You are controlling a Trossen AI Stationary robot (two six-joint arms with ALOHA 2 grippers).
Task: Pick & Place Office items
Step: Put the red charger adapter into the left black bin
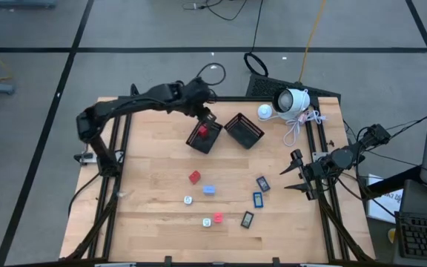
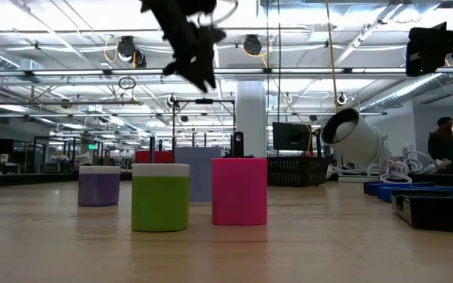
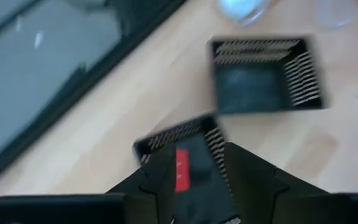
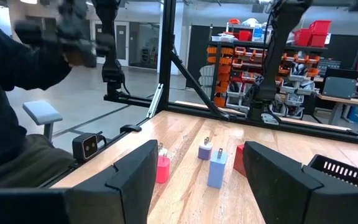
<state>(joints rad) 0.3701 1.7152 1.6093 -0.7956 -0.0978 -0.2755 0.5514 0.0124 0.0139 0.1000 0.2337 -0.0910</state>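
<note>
Nearest the front edge there's a red block [image 1: 218,219] with a white bit [image 1: 206,222] beside it and a dark rectangle [image 1: 247,219]. Further back sit the pale blue block [image 1: 209,189] and another red one [image 1: 194,177]. Right gripper [image 1: 296,172] waits open at the table's right edge. At the back, the left gripper [image 1: 205,117] hangs over the left basket [image 1: 204,136], fingers partly open, a red piece [image 3: 182,170] showing between them; can't tell if it's gripped.

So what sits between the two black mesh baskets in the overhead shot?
Nothing: in the high view only a narrow strip of bare table separates the left basket from the right basket. The left gripper hangs over the left basket.
</note>
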